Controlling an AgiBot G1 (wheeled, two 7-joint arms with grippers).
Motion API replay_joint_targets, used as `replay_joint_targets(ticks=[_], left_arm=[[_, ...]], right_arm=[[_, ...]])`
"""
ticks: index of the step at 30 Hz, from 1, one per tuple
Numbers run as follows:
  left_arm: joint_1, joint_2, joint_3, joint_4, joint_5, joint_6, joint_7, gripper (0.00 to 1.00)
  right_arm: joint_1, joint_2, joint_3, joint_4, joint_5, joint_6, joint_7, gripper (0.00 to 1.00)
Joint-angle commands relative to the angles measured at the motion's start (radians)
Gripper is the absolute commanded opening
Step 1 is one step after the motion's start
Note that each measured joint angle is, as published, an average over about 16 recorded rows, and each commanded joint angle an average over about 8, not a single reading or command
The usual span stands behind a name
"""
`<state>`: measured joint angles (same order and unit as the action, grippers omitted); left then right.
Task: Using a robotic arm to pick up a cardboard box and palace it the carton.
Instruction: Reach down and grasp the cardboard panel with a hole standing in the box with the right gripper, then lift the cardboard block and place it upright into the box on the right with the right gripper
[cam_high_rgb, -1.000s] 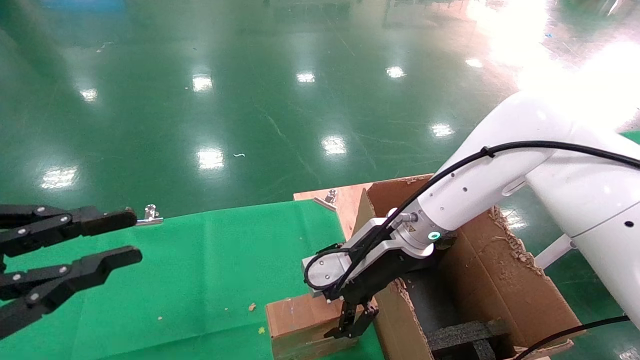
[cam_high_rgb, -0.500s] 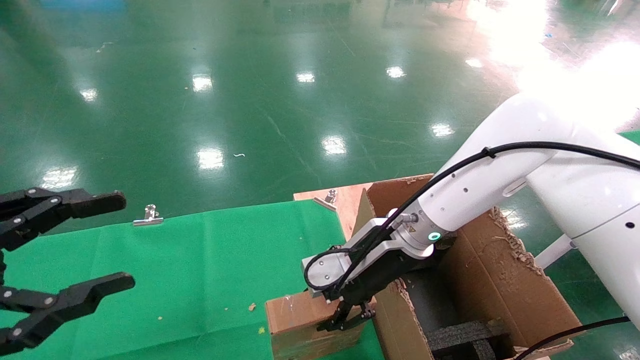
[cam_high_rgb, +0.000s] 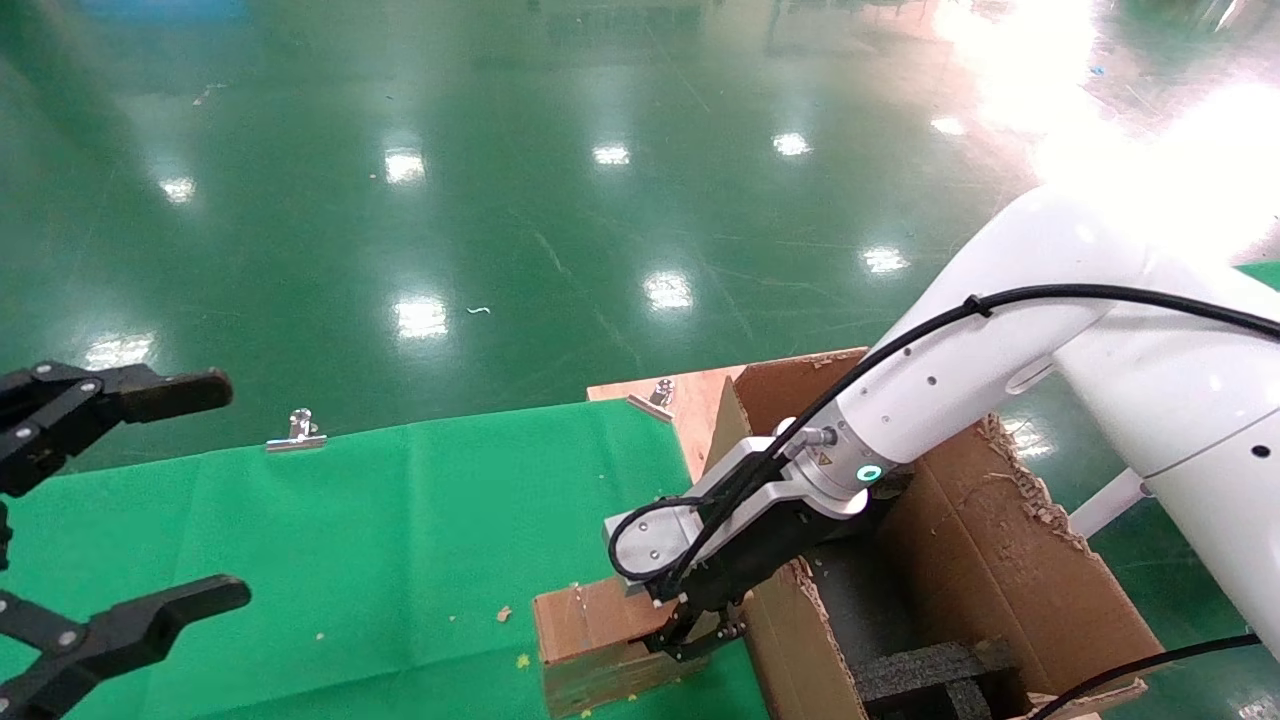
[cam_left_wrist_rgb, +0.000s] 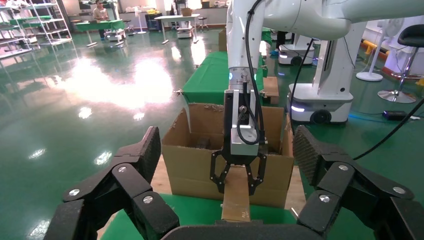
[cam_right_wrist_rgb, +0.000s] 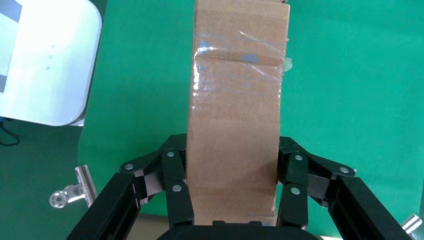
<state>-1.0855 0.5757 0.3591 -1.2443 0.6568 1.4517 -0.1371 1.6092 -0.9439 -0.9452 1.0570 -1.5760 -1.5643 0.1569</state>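
Note:
The white robotic arm with the green ring reaches down beside the carton. Its right gripper is shut on the end of the small brown taped cardboard box, which sits at the green table's near right edge, slightly tilted. In the right wrist view the fingers press both long sides of the box. The large carton with ragged flaps stands right of the box. My left gripper is open and empty at the far left. The left wrist view shows the box before the carton.
The green cloth table has small crumbs on it. A metal clip holds its far edge. A wooden board lies under the carton. Black foam inserts sit inside the carton. Shiny green floor lies beyond.
The left gripper's fingers have spread much wider. The right gripper's fingers have closed in on the box, and the box has tilted slightly.

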Motion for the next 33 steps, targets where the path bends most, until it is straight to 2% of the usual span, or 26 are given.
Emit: replay_joint_targets(ticks=[1,7,20,27,33], left_arm=[[0.0,0.0,0.0,0.0,0.0,0.0,0.0,1.0],[0.0,0.0,0.0,0.0,0.0,0.0,0.0,1.0],[0.0,0.0,0.0,0.0,0.0,0.0,0.0,1.0],[0.0,0.0,0.0,0.0,0.0,0.0,0.0,1.0],[0.0,0.0,0.0,0.0,0.0,0.0,0.0,1.0]], right_arm=[[-0.003,0.0,-0.003,0.002,-0.001,0.001,0.0,0.0],[0.073,0.013,0.029,-0.057,0.05,0.008,0.014,0.0],[0.381,0.059,0.081,-0.198,0.037,0.004,-0.015,0.0],[0.47,0.173,0.046,-0.198,-0.054,-0.004,0.027,0.0],[0.5,0.314,-0.009,-0.115,-0.128,-0.014,0.158,0.0]])
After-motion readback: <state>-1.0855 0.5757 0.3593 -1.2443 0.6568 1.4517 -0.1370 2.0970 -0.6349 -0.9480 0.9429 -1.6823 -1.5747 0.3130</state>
